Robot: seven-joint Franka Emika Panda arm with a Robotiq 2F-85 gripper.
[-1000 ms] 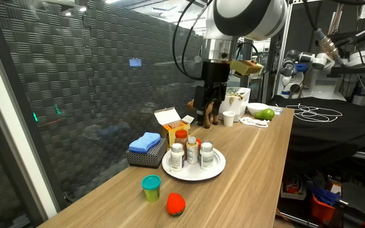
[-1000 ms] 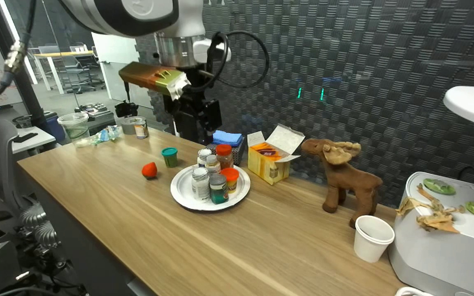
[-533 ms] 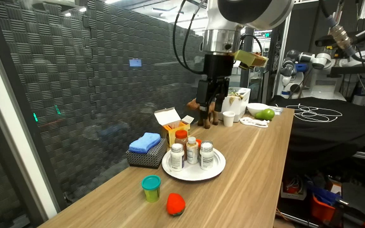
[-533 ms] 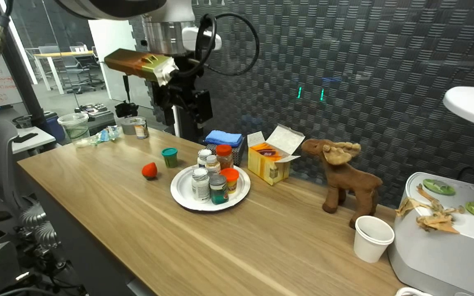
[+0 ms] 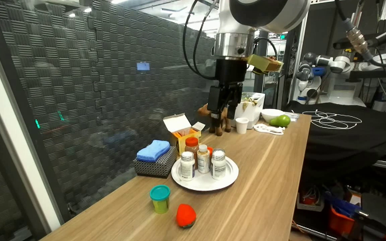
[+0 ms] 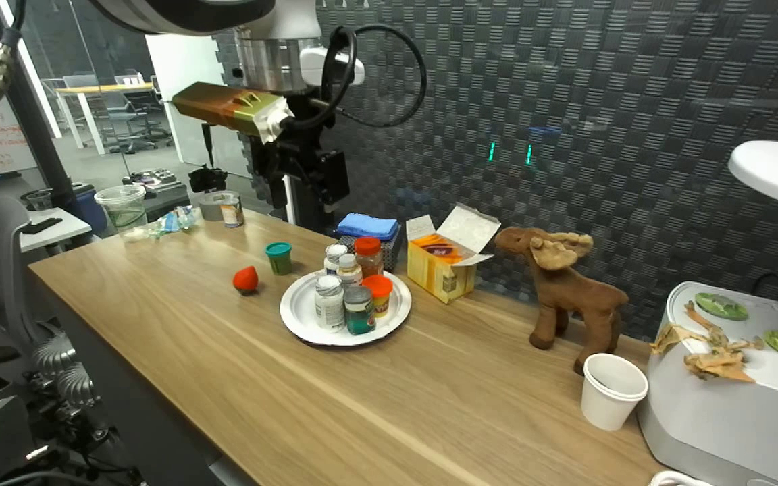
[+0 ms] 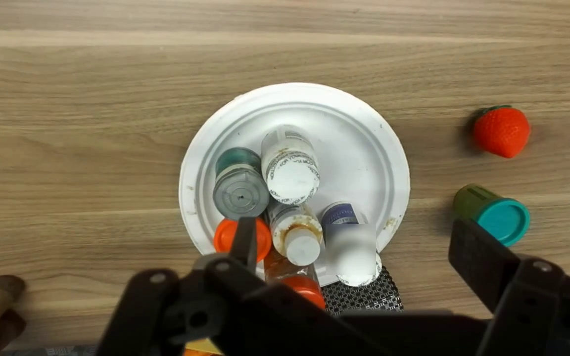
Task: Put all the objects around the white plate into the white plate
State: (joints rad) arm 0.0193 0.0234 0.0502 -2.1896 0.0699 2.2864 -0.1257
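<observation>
The white plate (image 5: 203, 185) holds several upright containers: white bottles (image 5: 187, 169), a dark brown bottle with a red cap (image 6: 370, 264), a grey-capped green jar (image 6: 360, 317) and an orange-lidded tub (image 6: 380, 297). The teal-lidded green cup (image 5: 161, 202) stands on the table beside the plate. The red-orange strawberry-like ball (image 5: 185, 216) lies near it. In the wrist view, the cup (image 7: 478, 203) and ball (image 7: 502, 132) are right of the plate (image 7: 359, 158). My gripper (image 7: 356, 237) is open and empty, high above the table; it also shows in both exterior views (image 5: 223, 118) (image 6: 304, 204).
A patterned dark box (image 5: 161, 164) with a blue cloth (image 5: 153, 150) and an open yellow box (image 6: 440, 273) stand behind the plate, by the wall. A toy moose (image 6: 575, 297), paper cups (image 6: 612, 391) and a white appliance (image 6: 733, 418) stand further along.
My gripper has risen from a second ago and has hardly moved in the last half second. The plate, its containers, the cup and the ball have not moved.
</observation>
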